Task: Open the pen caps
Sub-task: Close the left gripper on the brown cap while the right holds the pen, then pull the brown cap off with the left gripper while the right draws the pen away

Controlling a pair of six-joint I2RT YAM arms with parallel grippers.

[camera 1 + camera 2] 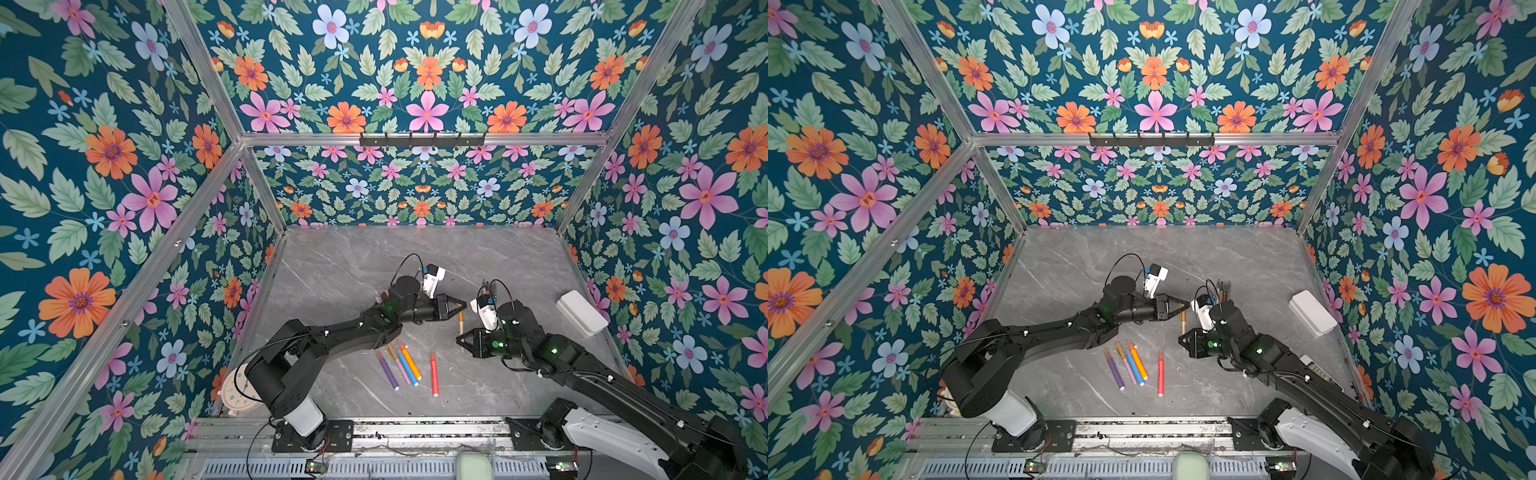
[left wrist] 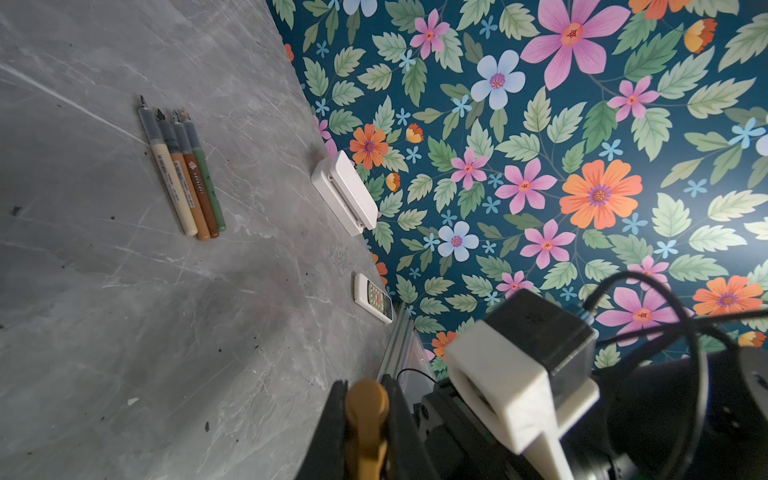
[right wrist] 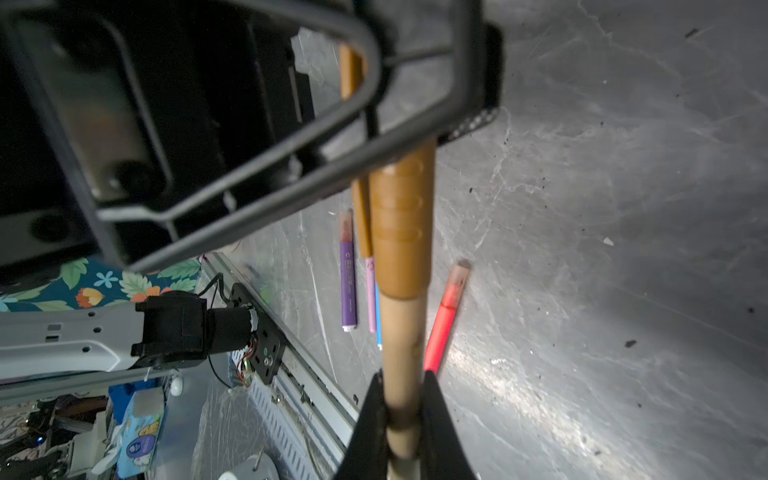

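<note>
In both top views, your left gripper (image 1: 459, 308) (image 1: 1182, 308) is clamped on the capped end of a slim gold pen (image 1: 460, 322) (image 1: 1182, 322). Your right gripper (image 1: 462, 341) (image 1: 1180, 340) pinches its shaft. The pen spans the gap between them, over the grey marble-veined table (image 1: 353, 266). Several capped pens (image 1: 406, 368) lie fanned nearer the arm bases.

In the left wrist view, the rounded matte gold cap (image 2: 366, 405) sits squeezed between black jaws. Four uncapped pens (image 2: 187, 178) with pointed tips lie touching side by side, near a rectangular white box (image 2: 345, 193).

In the right wrist view, you see black tapered fingertips (image 3: 368, 419) gripping the smooth tan barrel. The darker, ring-grooved cap runs up into the left gripper's frame. A red pen (image 3: 446, 320) with a translucent cap lies on the table behind.
</note>
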